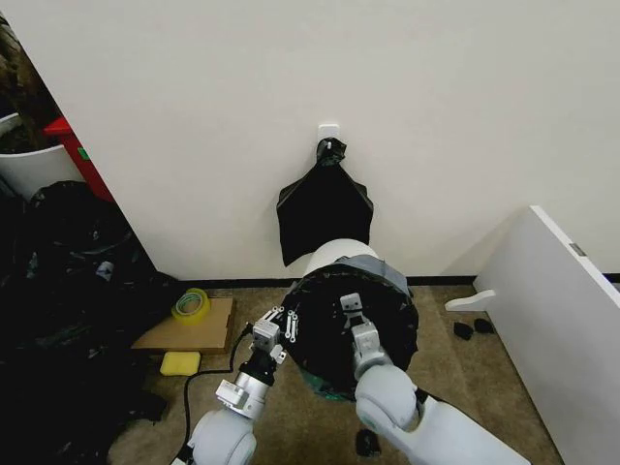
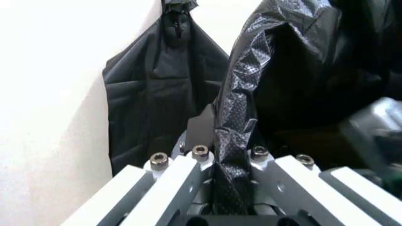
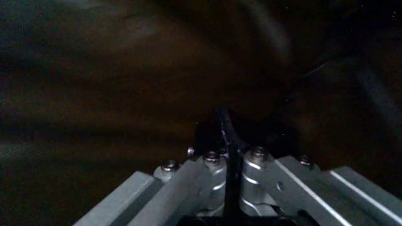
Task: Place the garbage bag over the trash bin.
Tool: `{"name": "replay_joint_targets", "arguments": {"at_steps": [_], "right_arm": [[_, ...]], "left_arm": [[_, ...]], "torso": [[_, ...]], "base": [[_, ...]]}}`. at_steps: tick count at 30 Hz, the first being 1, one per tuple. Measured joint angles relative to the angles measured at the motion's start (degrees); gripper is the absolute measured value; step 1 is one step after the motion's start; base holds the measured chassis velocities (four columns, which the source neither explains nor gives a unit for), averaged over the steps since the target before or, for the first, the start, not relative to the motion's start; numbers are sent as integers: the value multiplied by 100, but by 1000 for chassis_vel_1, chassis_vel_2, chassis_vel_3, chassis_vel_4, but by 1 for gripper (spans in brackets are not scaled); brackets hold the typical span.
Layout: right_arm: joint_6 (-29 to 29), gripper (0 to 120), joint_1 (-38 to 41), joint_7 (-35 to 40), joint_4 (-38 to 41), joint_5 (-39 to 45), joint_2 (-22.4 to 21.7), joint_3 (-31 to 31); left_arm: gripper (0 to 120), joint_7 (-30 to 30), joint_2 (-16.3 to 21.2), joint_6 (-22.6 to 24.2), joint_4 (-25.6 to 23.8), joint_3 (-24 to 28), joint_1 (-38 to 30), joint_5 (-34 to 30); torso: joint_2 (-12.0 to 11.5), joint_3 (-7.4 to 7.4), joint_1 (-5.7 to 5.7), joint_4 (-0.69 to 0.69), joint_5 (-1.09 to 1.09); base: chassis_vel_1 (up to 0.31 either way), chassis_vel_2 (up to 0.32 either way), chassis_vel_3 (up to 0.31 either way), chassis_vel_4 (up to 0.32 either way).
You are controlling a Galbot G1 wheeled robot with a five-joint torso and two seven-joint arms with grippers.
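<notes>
The trash bin [image 1: 334,254] was set on the floor near the wall, just below the matte black bundle [image 1: 324,214] hung from a wall hook [image 1: 328,130] at its 12 o'clock. The garbage bag [image 1: 383,320] was draped over the bin's mouth, and only a strip of the cream rim was left bare at 12 o'clock. The left gripper [image 1: 286,323] was held at the bin's 9 o'clock, clamped on a twisted fold of the bag [image 2: 236,136], probably so that the film could be kept taut at that edge. The right gripper [image 1: 351,311] was set over the middle of the mouth, and a thin pleat of the bag [image 3: 227,136] was pinched between its closed fingers, seemingly to spread the opening.
</notes>
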Motion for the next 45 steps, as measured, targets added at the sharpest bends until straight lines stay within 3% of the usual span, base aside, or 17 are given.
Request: {"name": "replay_joint_targets", "arguments": {"at_steps": [4,7,16,22,27,32,40,45], "right_arm": [[-114,0,-123,-178,162,386,-20,-37],[-779,0,-63,-23,95,499,41,-43],[-1170,0,281,251,-202,813,254,-65],[-1272,0,422,400,-360,780,336,-64],[-767,0,455,161,-485,366,347,52],[-589,0,251,19,-35,611,261,29],[-1389,0,171,460,220,1477,342,-16],[-1612,0,269,552,-99,1261,424,-65]], "left_arm": [[1,0,-4,0,0,-9,-18,-6],[1,0,-10,3,-61,-8,32,-1],[1,6,-51,2,-143,36,172,49],[1,6,-21,2,-237,29,211,47],[1,5,14,2,-299,2,221,30],[1,-1,28,2,-245,-11,173,7],[1,-3,15,1,-173,25,107,7],[1,-4,16,1,-287,58,147,7]], "torso": [[0,0,0,0,0],[0,0,0,0,0],[0,0,0,1,0],[0,0,0,0,0],[0,0,0,0,1],[0,0,0,0,0],[0,0,0,0,0],[0,0,0,1,1]], "base": [[0,0,0,0],[0,0,0,0],[0,0,0,0],[0,0,0,0],[0,0,0,0],[0,0,0,0],[0,0,0,0],[0,0,0,0]]}}
